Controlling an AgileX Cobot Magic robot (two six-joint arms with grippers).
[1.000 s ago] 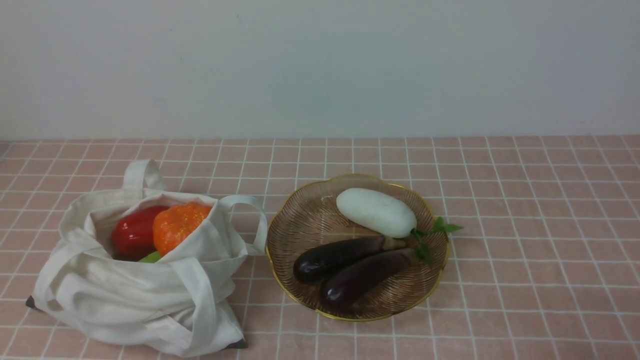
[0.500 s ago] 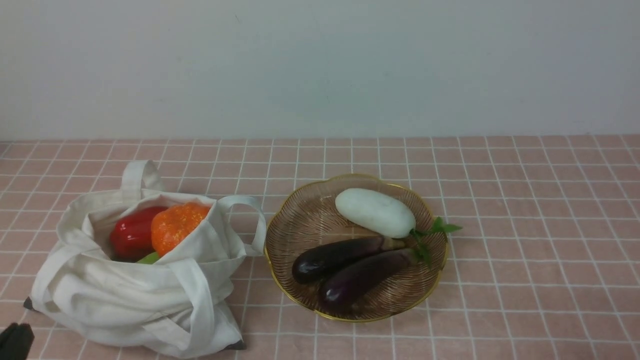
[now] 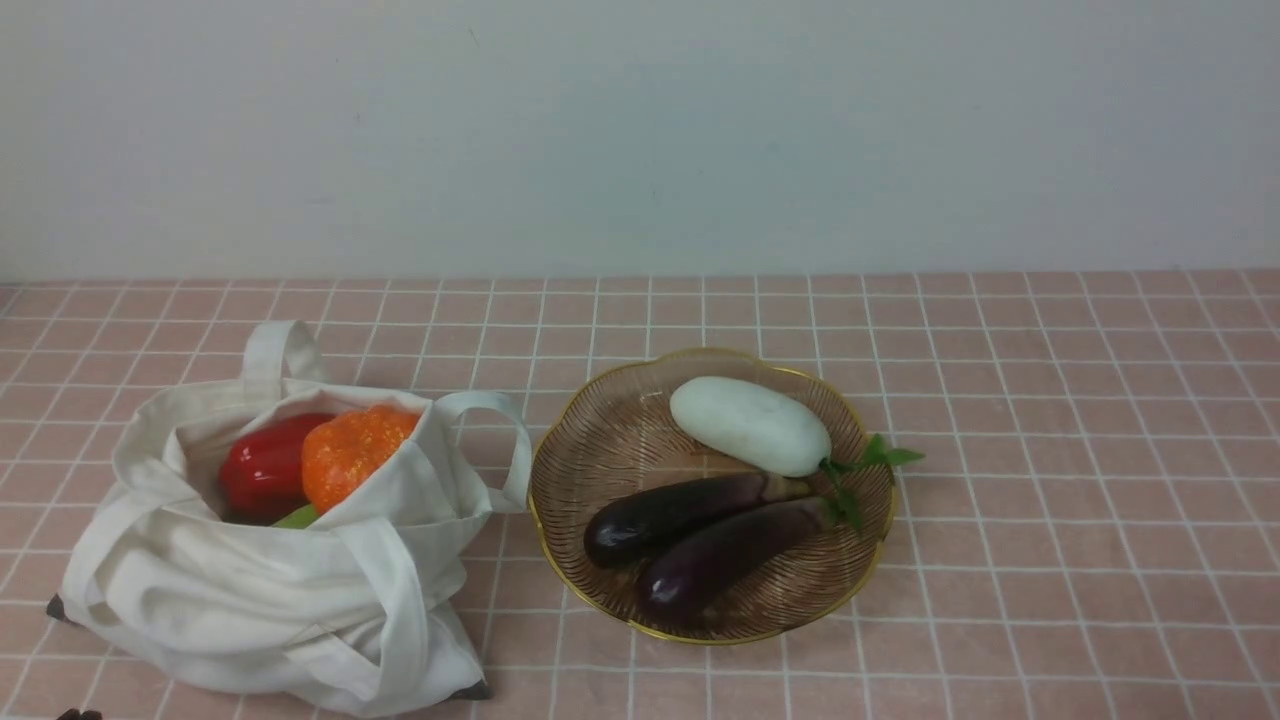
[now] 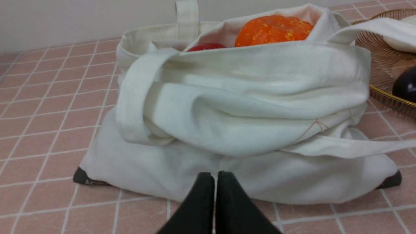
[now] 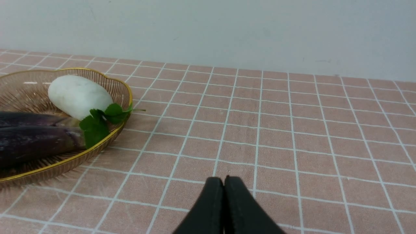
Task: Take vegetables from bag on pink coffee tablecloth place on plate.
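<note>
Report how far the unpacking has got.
Done: the radish and two eggplants lie on the plate. In hand: nothing; both grippers are shut, empty. Left: a red vegetable, an orange one and something green in the bag.

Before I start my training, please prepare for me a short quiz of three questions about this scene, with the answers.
1. True or false: the white radish lies in the bag.
2. How many eggplants are on the plate?
3. Fill in: the left end effector is ____ (open or shut).

Key: 1. False, it lies on the plate. 2. Two. 3. Shut.
</note>
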